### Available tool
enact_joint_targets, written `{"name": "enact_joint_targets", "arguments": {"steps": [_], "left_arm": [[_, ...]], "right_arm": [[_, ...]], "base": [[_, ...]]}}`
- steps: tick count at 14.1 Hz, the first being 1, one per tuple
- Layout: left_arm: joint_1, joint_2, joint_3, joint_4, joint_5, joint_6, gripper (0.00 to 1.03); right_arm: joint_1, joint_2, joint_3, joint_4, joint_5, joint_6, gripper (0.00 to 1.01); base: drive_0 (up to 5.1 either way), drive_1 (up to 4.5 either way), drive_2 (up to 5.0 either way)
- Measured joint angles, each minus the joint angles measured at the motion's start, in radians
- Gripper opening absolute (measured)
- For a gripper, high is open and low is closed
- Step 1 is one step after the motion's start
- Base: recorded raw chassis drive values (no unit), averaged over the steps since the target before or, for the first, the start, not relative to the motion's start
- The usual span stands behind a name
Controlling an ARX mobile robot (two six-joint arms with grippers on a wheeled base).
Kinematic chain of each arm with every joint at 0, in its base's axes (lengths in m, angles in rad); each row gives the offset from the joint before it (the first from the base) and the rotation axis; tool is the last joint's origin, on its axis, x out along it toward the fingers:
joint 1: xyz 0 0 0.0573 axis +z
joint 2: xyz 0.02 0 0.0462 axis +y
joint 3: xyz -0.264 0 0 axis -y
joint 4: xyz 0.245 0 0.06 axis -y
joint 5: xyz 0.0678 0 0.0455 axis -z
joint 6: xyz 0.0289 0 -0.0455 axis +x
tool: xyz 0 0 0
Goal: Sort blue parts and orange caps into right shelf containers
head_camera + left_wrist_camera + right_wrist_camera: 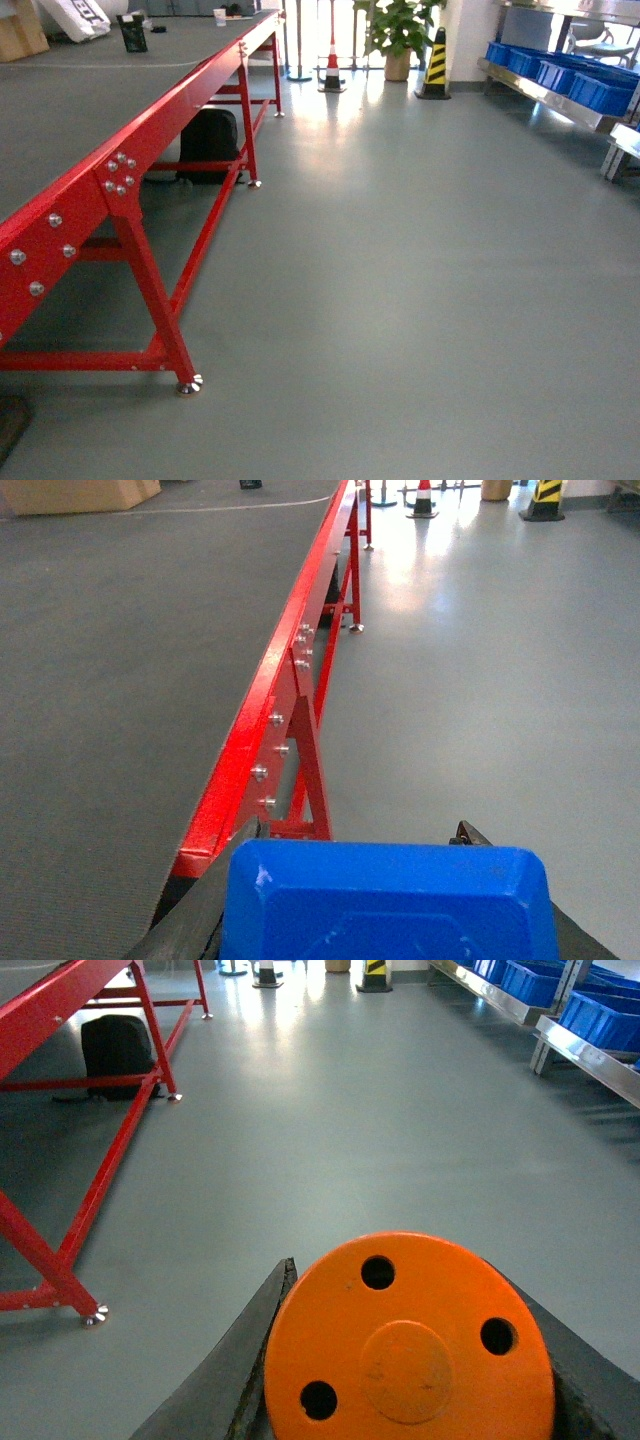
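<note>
Wrist views show the left gripper (pixel 390 920) clamped on a blue part (pixel 388 900) and the right gripper (pixel 410 1360) on an orange cap (pixel 408 1342), neither delivered yet; blue crates (pixel 600 1015) lie far ahead-right.

On your left runs a long red-framed bench (pixel 150 140) with a grey matted top, bolted at its leg joints. Under it, you can see a black backpack (pixel 208 140) standing on the grey floor (pixel 420 300). At the far end of the bench top sit a black mesh basket (pixel 131 32), a white bag (pixel 75 17) and a cardboard box (pixel 20 30). Beyond, you see a red-and-white cone (pixel 332 68), a yellow-and-black striped cone (pixel 435 65) and a potted plant (pixel 398 35) near the wall.
</note>
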Motion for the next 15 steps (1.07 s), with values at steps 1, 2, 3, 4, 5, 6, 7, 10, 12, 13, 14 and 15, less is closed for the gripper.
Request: {"name": "enact_joint_targets", "arguments": {"steps": [1,2,3,4,5,6,7,10,12,13,14,15], "left_arm": [[0.0,0.0,0.0,0.001,0.0,0.0,0.44],[0.0,0.0,0.0,0.004,0.0,0.0,0.44],[0.0,0.0,0.0,0.001,0.0,0.0,0.44],[0.0,0.0,0.0,-0.003,0.0,0.0,0.44],[0.0,-0.003,0.0,-0.001,0.0,0.0,0.44],[-0.003,-0.007,0.0,0.007,0.003,0.0,0.44],[-0.006,-0.006,-0.001,-0.001,0.004,0.0,0.44],[-0.004,-0.003,-0.001,0.004,0.0,0.0,0.44],[-0.004,-0.002,-0.001,0.0,0.0,0.0,0.44],[-0.004,-0.002,-0.001,0.001,0.0,0.0,0.44],[-0.004,-0.002,-0.001,0.001,0.0,0.0,0.44],[-0.004,-0.002,-0.001,-0.002,0.0,0.0,0.44]], "right_arm": [[0.0,0.0,0.0,0.001,0.0,0.0,0.43],[0.0,0.0,0.0,0.0,0.0,0.0,0.43],[0.0,0.0,0.0,0.001,0.0,0.0,0.43],[0.0,0.0,0.0,0.0,0.0,0.0,0.43],[0.0,-0.001,0.0,0.0,0.0,0.0,0.43],[0.0,-0.006,0.0,0.0,0.003,0.0,0.43],[-0.001,-0.002,0.0,0.0,0.006,0.0,0.43],[-0.001,0.0,0.0,0.0,0.003,0.0,0.43],[-0.001,0.0,0.0,0.0,0.003,0.0,0.43],[-0.001,0.0,0.0,-0.003,0.003,0.0,0.43],[-0.001,0.0,0.0,0.002,0.003,0.0,0.43],[-0.001,0.0,0.0,0.0,0.003,0.0,0.43]], "base": [[4.8,-1.57,-3.4],[4.8,-1.57,-3.4],[4.9,-1.46,-3.4],[4.9,-1.22,-3.5],[0.0,3.96,-4.0],[-0.1,4.19,-4.3],[-0.1,4.19,-4.3],[-0.1,4.19,-4.3],[-0.1,4.19,-4.3],[0.0,4.29,-4.3],[0.0,4.29,-4.3],[0.0,4.29,-4.3]]}}
